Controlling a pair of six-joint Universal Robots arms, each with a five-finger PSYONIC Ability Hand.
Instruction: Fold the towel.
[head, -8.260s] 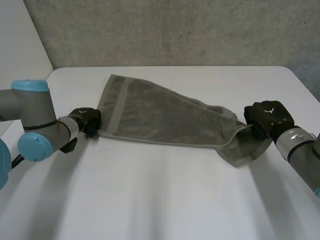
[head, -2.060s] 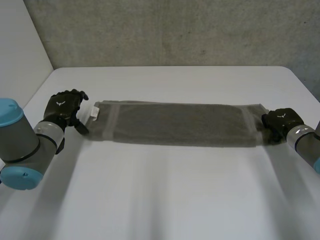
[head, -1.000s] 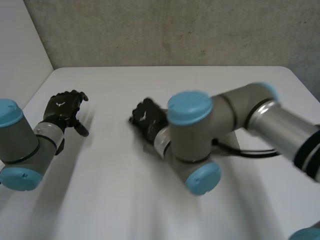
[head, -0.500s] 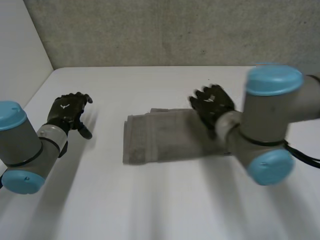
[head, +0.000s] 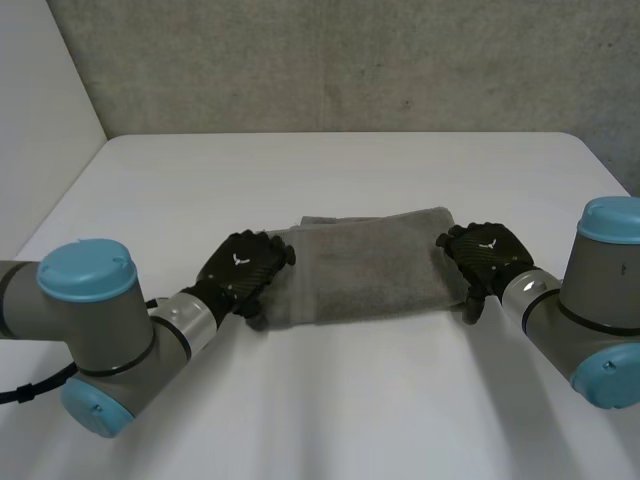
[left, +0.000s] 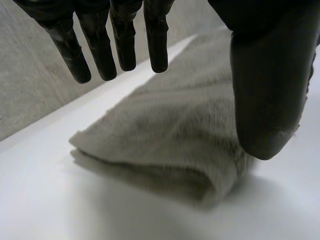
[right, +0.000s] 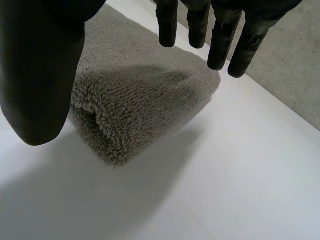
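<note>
Grey terry towel (head: 365, 265) lies on the white table (head: 330, 410) as a compact folded rectangle, layers stacked (the doubled edge shows plainly beneath each palm). Black left hand (head: 240, 275) sits at the towel's left end, fingers straight and spread from the thumb, gripping nothing. Black right hand (head: 485, 258) is at the towel's right end, likewise spread and empty. Folding looks essentially done; at most a last half-fold or a tidy-up remains.

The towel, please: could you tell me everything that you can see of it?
The towel is grey terry cloth, folded into a thick, layered rectangle lying flat on the white table. Its ends show rounded folds. The left hand is at one end and the right hand at the other, both open; whether they touch it is unclear.
</note>
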